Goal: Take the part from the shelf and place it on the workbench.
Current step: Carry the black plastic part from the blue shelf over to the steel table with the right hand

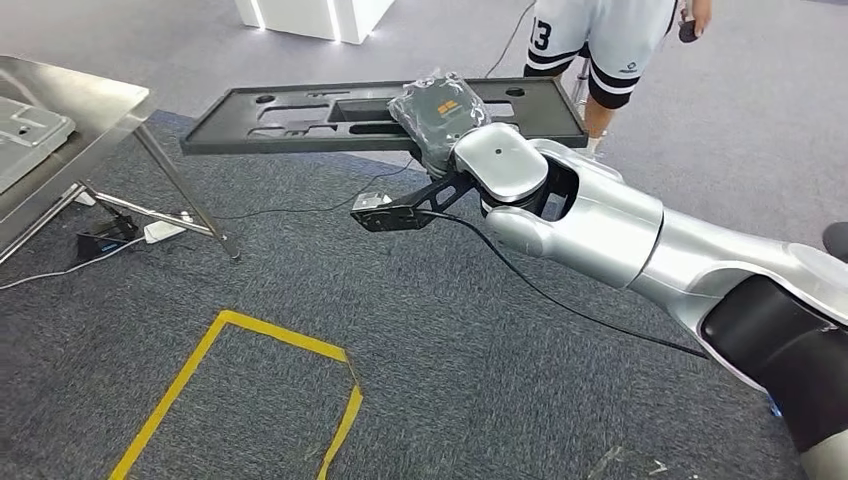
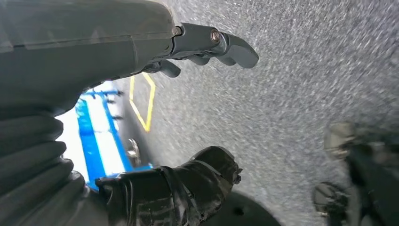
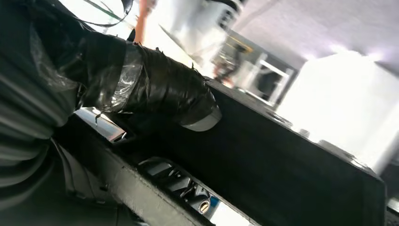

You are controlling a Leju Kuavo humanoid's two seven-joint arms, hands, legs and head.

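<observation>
One long black part point(image 1: 300, 115) is in the air beside one steel table point(image 1: 95, 105), with one person point(image 1: 610, 40) behind it, one yellow tape outline point(image 1: 240, 390) on the carpet, and two robot hands, right point(image 1: 440, 115) and left point(image 2: 141, 47).

black part point(image 1: 300, 115); yellow floor tape point(image 1: 200, 370)

Glossy silver right arm point(image 1: 600, 225) with rounded joint shells, black elbow section, thin black cable along underside, small black camera bracket point(image 1: 395, 210) at wrist; robot hand point(image 1: 440, 115) in clear plastic over dark orange-marked cover, grey ribbed cuff behind.
</observation>
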